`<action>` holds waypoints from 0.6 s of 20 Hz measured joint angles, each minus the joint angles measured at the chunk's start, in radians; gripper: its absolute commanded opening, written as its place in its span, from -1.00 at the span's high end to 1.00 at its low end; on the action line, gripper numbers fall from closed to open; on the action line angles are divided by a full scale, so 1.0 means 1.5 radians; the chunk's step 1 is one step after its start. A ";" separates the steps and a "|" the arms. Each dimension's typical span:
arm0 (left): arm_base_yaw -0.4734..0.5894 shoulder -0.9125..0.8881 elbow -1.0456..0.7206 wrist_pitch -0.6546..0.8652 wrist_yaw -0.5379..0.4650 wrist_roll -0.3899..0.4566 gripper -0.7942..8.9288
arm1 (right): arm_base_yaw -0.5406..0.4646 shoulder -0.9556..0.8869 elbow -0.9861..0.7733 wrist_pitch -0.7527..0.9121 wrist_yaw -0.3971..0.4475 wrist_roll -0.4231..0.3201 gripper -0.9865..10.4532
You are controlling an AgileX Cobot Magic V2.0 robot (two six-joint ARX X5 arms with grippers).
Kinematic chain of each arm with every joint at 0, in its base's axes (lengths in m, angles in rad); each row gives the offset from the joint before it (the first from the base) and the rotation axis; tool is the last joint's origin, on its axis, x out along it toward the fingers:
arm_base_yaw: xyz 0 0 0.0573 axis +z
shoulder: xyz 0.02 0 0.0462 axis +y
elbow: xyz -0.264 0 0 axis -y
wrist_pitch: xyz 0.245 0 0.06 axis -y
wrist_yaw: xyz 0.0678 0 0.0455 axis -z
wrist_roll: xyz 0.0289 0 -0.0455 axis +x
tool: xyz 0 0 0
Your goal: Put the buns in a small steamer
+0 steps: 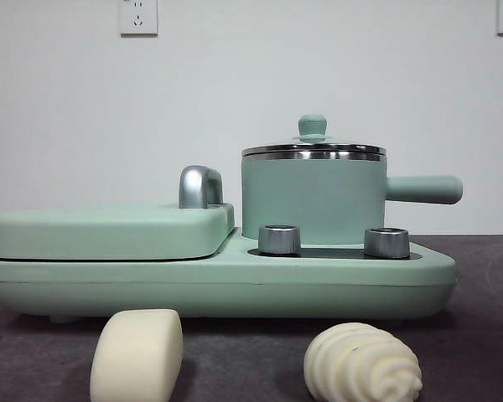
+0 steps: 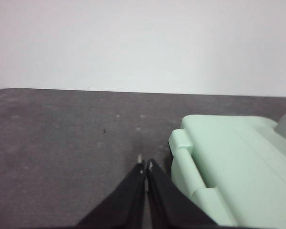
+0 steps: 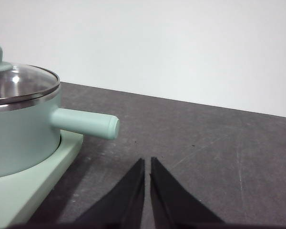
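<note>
Two cream-white buns lie on the dark table in front of the cooker: a smooth rounded block bun [image 1: 137,354] at the left and an oval spiral-ridged bun [image 1: 362,365] at the right. The small steamer [image 1: 313,199] [image 3: 20,133] is a mint-green pot with a straight side handle [image 1: 423,189] [image 3: 86,123]. Its glass lid [image 1: 313,149] [image 3: 20,84] is on. My left gripper [image 2: 145,164] is shut above bare table beside the cooker's griddle end. Off past the steamer's handle, my right gripper [image 3: 147,161] is shut and empty. Neither gripper shows in the front view.
The steamer stands on a mint-green cooker base [image 1: 226,280] with two steel knobs [image 1: 279,239]. A flat hinged griddle lid [image 1: 109,230] [image 2: 238,162] with a chrome handle [image 1: 199,186] covers its left half. A white wall stands behind.
</note>
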State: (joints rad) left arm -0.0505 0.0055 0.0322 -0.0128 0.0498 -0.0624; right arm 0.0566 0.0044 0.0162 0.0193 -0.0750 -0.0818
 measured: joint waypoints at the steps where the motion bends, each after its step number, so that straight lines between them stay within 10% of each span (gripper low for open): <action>1: 0.000 0.000 0.000 0.001 0.000 -0.009 0.82 | 0.000 0.000 0.000 0.000 0.000 0.000 0.79; 6: 0.000 0.000 0.000 0.002 0.000 -0.083 0.82 | 0.000 0.000 0.000 0.000 -0.002 0.047 0.79; 12: 0.000 0.000 0.000 0.067 0.000 -0.248 0.82 | 0.000 0.000 0.000 0.017 0.000 0.222 0.79</action>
State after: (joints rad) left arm -0.0505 0.0055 0.0322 0.0879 0.0498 -0.4347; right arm 0.0566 0.0044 0.0162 0.0441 -0.0750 0.2516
